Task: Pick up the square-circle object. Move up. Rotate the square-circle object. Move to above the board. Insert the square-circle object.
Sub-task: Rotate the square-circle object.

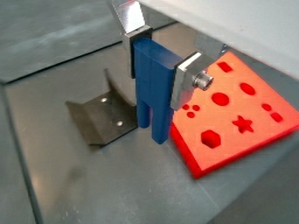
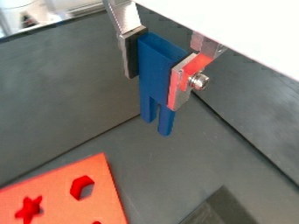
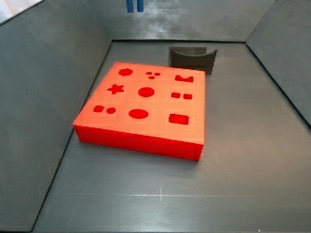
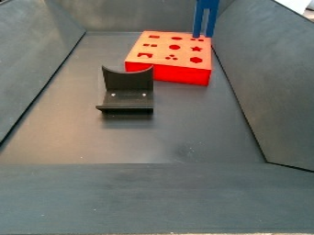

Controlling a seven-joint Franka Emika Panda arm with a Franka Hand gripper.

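Note:
My gripper (image 1: 156,59) is shut on the square-circle object (image 1: 152,96), a slim blue peg that hangs upright with its two prongs pointing down; both wrist views show it between the silver fingers (image 2: 158,63). The peg (image 2: 156,101) is in the air, touching nothing below. In a side view it (image 4: 205,18) hangs near the far edge of the board (image 4: 172,70); in a side view only a bit of it shows at the picture's edge (image 3: 134,5). The board (image 3: 122,129) is a flat red block with shaped holes, lying on the floor, also visible in both wrist views (image 1: 263,92) (image 2: 52,184).
The fixture (image 4: 125,90), a dark bracket on a base plate, stands on the grey floor beside the board, also seen in a side view (image 3: 192,57) and a wrist view (image 1: 100,118). Sloped grey walls (image 4: 37,55) enclose the floor.

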